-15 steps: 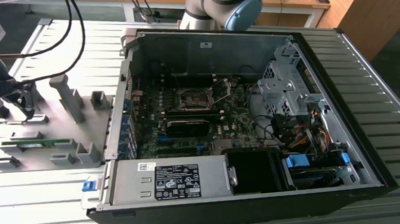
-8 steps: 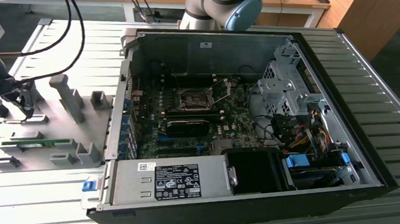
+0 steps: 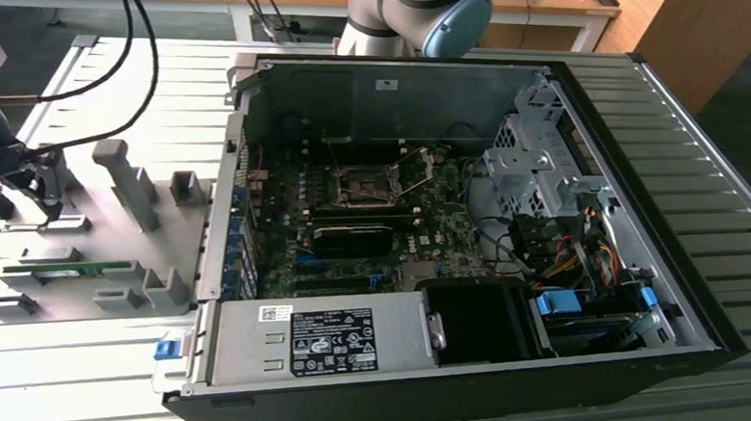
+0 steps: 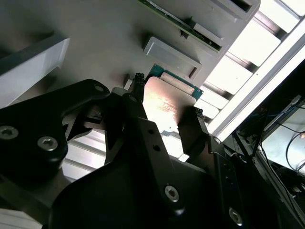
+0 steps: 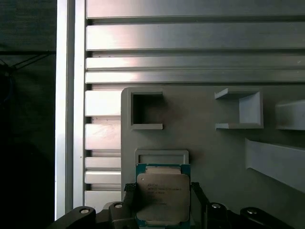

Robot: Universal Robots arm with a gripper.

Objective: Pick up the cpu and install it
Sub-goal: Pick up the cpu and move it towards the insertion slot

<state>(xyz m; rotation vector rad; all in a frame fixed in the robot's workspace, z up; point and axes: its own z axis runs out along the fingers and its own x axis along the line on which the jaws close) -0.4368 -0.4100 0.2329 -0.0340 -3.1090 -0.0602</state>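
Observation:
The cpu [image 5: 163, 195] is a small square chip with a silvery top and a green rim. It sits between my two black fingers [image 5: 129, 192], which press against its opposite edges. My gripper [image 5: 163, 191] is shut on it just over the grey fixture plate [image 5: 205, 143]. In the second wrist view the cpu [image 4: 164, 100] gleams between the same fingers [image 4: 139, 90]. In the exterior view my gripper [image 3: 27, 187] hangs at the far left, over the fixture plate [image 3: 116, 255]. The open socket [image 3: 361, 186] with its raised metal lever lies on the motherboard inside the case.
The open computer case [image 3: 477, 235] takes up the middle, with its power supply [image 3: 323, 341] at the front and drive cage [image 3: 545, 171] at the exterior view's right. A green memory stick [image 3: 71, 269] and grey holders [image 3: 127, 173] stand on the fixture plate. Cables hang above my arm.

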